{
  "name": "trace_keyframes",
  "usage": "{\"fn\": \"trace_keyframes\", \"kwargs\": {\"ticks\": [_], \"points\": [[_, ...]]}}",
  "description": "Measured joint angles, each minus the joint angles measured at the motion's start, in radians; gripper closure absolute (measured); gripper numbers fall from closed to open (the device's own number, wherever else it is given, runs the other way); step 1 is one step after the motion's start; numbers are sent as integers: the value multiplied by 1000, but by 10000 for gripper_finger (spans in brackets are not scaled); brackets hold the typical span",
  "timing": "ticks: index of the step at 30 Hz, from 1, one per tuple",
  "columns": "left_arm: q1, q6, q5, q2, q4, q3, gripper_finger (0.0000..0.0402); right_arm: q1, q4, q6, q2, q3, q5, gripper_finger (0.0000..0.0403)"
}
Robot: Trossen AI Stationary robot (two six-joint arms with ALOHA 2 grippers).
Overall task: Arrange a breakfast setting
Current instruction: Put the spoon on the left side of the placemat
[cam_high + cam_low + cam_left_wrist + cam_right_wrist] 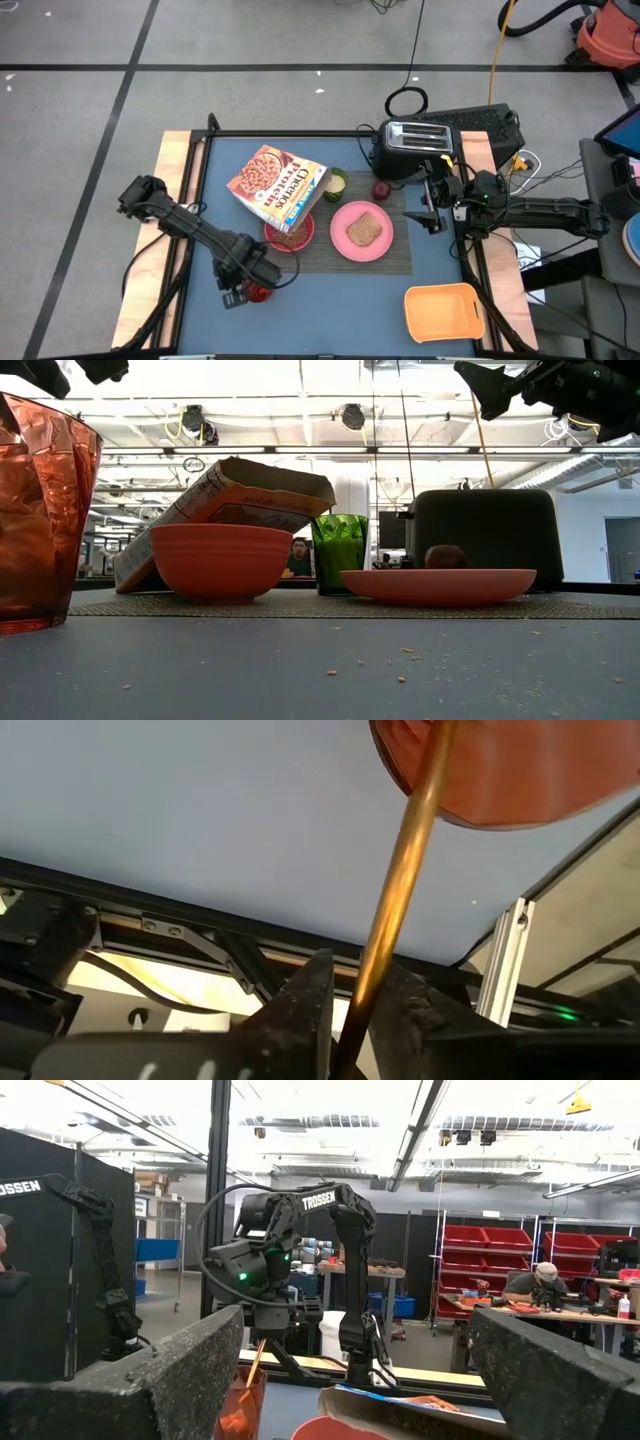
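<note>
Wooden-handled spoon [400,880] stands between the left gripper's [350,1010] jaws, which are closing on its handle; right gripper [340,1370] gapes wide, empty.

This is a robotics lab or workshop. Right of centre in the right wrist view stand red parts-bin shelves [495,1255], with a person at a workbench [545,1285] at far right, and long ceiling lights [330,450] run overhead in the low view.

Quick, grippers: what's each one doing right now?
Left gripper: closing on the wooden-handled spoon standing in the red cup.
Right gripper: open, empty.
</note>
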Motion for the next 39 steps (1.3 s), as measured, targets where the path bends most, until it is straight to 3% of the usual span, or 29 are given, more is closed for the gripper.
{"fn": "trace_keyframes", "kwargs": {"ticks": [14, 39], "points": [[-1, 46, 24, 0, -2, 13, 392, 0, 0, 0, 0, 0, 0, 32], [0, 80, 25, -2, -5, 188, 394, 0, 0, 0, 0, 0, 0, 32]]}}
